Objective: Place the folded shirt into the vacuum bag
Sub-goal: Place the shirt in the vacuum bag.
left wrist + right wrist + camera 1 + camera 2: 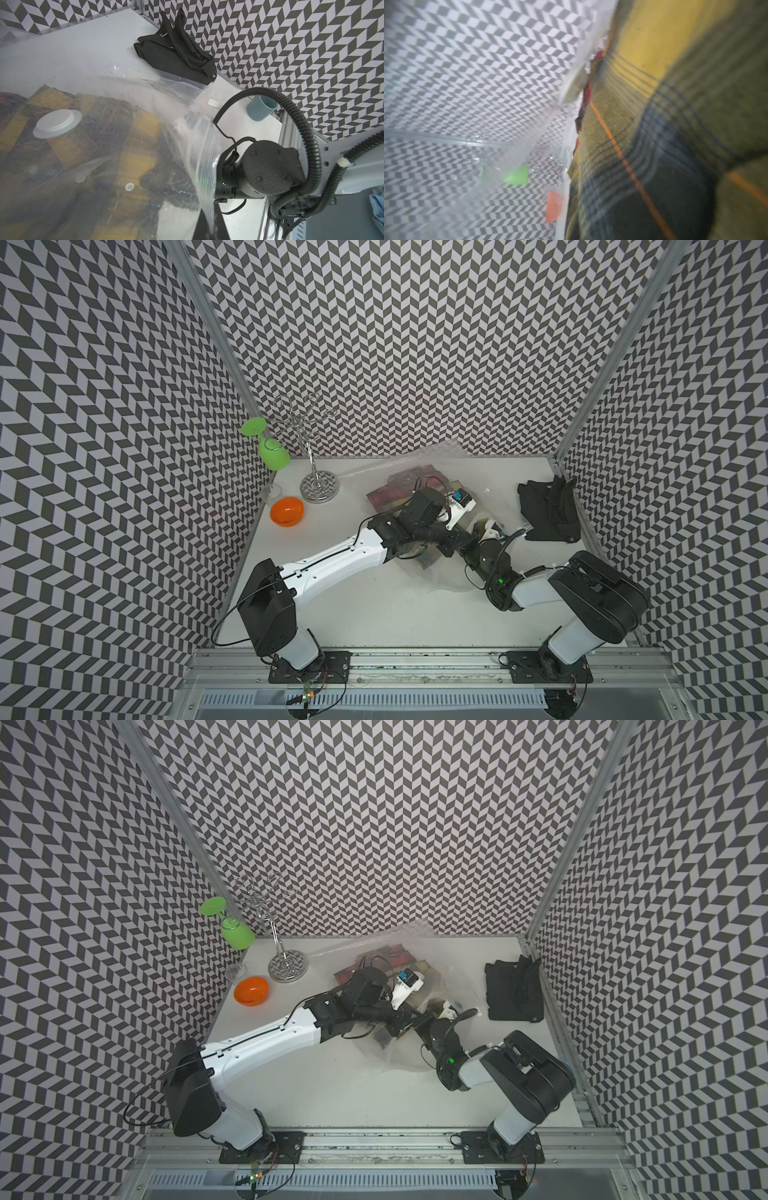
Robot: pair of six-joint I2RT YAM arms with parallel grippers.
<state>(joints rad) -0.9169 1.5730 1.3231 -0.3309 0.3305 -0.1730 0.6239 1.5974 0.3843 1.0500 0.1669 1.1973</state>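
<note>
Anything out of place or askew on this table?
The black garment lies bunched against the side wall, one fold riding up it. The plaid shirt sits inside the vacuum bag. Nothing looks spilled or broken.

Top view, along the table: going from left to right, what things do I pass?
Orange bowl → metal rack's base → vacuum bag → black cloth.
</note>
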